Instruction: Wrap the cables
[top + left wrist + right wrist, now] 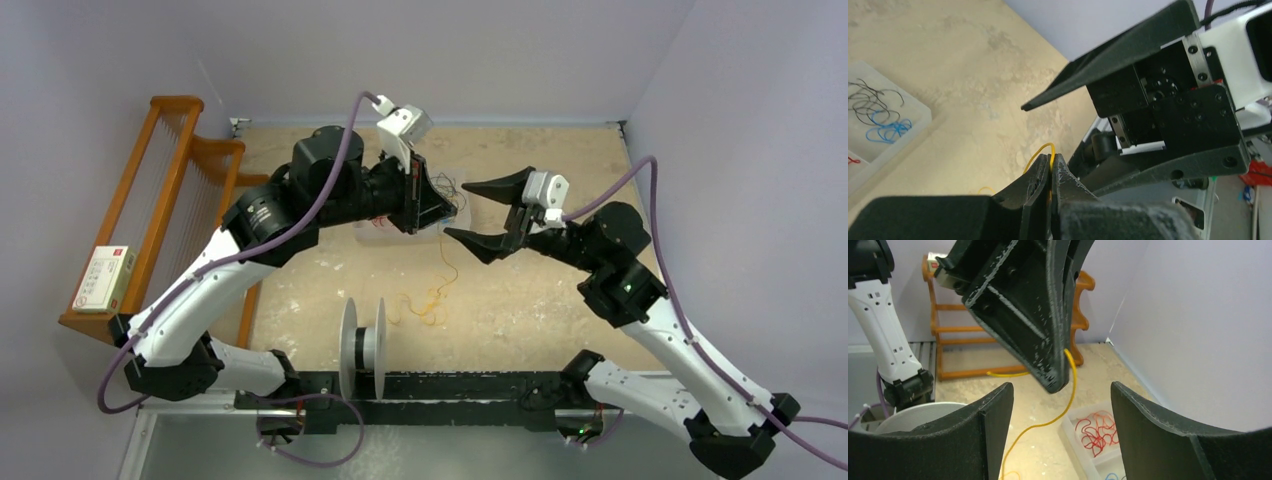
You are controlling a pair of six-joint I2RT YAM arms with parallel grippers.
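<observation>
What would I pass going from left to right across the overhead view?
Wooden rack → white spool → curly yellow cables → open right gripper.

So: left gripper (441, 206) mid-frame, clamped shut, with a yellow-orange cable (446, 260) dangling down into a curly heap of cables (428, 306) just below centre. Facing it from the right, right gripper (457, 210), jaws spread wide. White spool (362, 347) standing on edge at bottom centre, wooden rack (160, 190) far left.
</observation>
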